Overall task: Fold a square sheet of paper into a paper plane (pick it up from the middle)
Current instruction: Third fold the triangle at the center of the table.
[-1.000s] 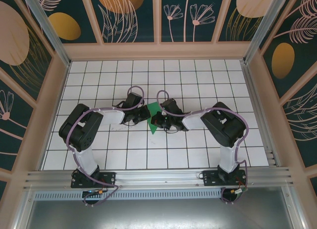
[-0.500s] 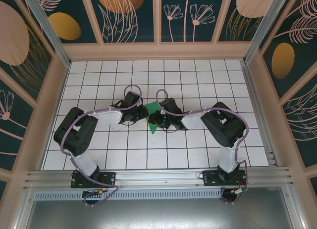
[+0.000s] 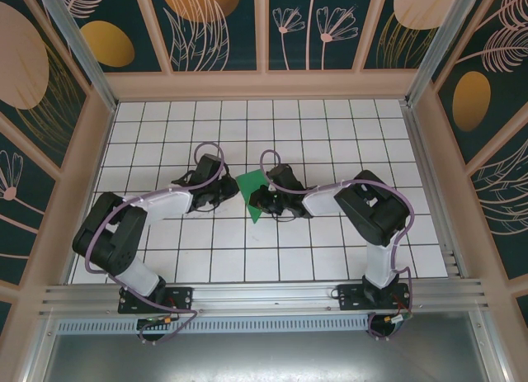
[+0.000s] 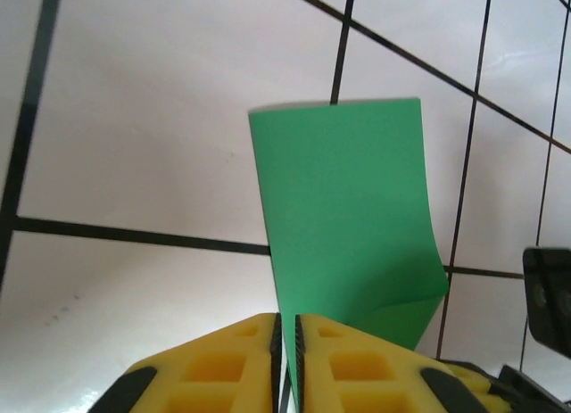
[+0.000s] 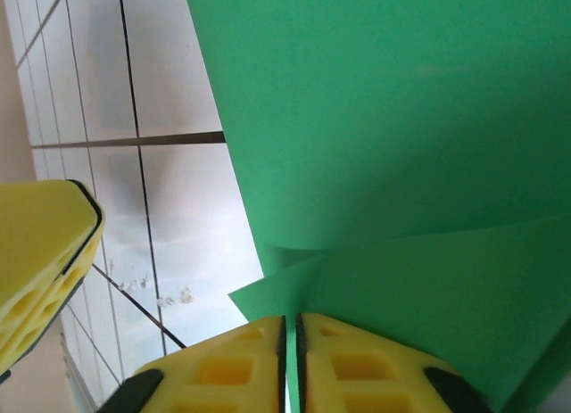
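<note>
Scene: a white-tiled desk (image 3: 330, 134) with black grid lines, walled by dark teal panels (image 3: 214, 27) painted with pale plant outlines and orange ovals; a metal rail (image 3: 264, 295) runs along the near edge.

Task thing: the square sheet of paper (image 3: 250, 186), plain bright green, sits near the middle of the desk, between the two arms.

Paper, left wrist view: the sheet (image 4: 343, 208) lies beyond the fingertips as a flat panel with a straight far edge; its lower right corner curls over into a soft bend.

Paper, right wrist view: the sheet (image 5: 401, 119) spreads across most of the frame, with a second green layer lapping over it along a slanted edge near the fingertips.

Left hand: the left hand (image 3: 231, 190) reaches in from the left side of the sheet. Up close (image 4: 287, 328), its yellow fingers (image 4: 223, 368) stand narrow, raised and empty, with the paper's edge beyond and below them.

Right hand: the right hand (image 3: 256, 205) lies over the sheet's right side. Up close (image 5: 290, 328), its yellow fingers (image 5: 214, 368) are pressed nearly together, gripping a green edge.

Surface marks: a few small specks (image 5: 165, 297) lie on a tile beside the paper.
</note>
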You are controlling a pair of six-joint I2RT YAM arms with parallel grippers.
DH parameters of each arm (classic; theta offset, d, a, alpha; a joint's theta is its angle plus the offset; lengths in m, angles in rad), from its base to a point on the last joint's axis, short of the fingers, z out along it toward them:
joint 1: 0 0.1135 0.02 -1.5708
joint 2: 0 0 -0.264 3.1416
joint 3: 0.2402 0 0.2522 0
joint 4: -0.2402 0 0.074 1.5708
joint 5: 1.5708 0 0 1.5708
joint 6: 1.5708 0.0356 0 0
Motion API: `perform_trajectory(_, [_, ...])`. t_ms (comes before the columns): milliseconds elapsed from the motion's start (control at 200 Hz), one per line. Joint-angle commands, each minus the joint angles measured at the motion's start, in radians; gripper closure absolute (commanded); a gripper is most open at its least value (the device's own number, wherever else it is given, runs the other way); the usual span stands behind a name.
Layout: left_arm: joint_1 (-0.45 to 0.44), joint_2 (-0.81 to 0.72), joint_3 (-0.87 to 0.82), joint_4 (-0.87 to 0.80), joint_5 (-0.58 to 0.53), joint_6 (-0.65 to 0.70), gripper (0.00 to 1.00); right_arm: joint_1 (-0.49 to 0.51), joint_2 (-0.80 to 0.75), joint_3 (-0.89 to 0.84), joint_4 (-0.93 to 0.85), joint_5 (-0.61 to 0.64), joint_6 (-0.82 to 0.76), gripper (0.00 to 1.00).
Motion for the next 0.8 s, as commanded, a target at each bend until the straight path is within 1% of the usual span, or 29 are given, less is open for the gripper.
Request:
perform_trajectory(0, [-0.010,-0.018,-0.022,0.064,0.081,0.011,0.87,-0.005,0.004,-0.027,-0.073,0.059,-0.008,0.93])
perform_trajectory(140, [-0.031,-0.011,-0.043,0.103,0.130,0.019,0.91,-0.005,0.004,-0.028,-0.082,0.063,-0.009,1.00])
perform_trajectory(475, [-0.057,0.064,-0.037,0.129,0.167,0.021,1.00,-0.003,0.000,-0.031,-0.068,0.047,-0.002,1.00])
perform_trajectory(796, [-0.059,0.107,-0.014,0.139,0.172,0.025,1.00,-0.005,-0.001,-0.030,-0.063,0.041,0.001,1.00])
